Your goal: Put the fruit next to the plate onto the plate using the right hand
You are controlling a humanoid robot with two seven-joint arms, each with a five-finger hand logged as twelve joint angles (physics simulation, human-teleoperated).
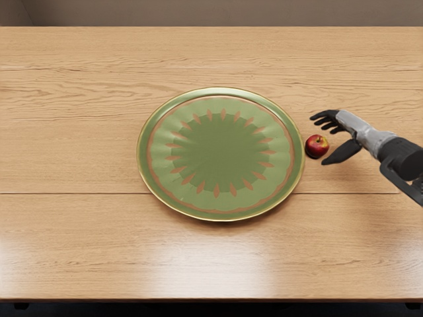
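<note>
From my feed I see a wide wooden surface (79,231) filling nearly the whole head view, its grain running left to right, with one seam crossing below the middle; on it, about centre, lies a big round green plate (221,153) with a gold rim and a ring of orange petal marks, nothing on it; the right arm (396,158) comes in from the right edge, grey and black; my right robot hand (340,129) sits just right of the plate, open, with dark fingers (324,117) spread toward the plate and the thumb (340,153) angled lower, gripping nothing; the small red apple (316,145) rests on the surface just beside the plate's right rim, off the plate, in the gap between fingers and thumb; I cannot tell whether the thumb touches it
</note>
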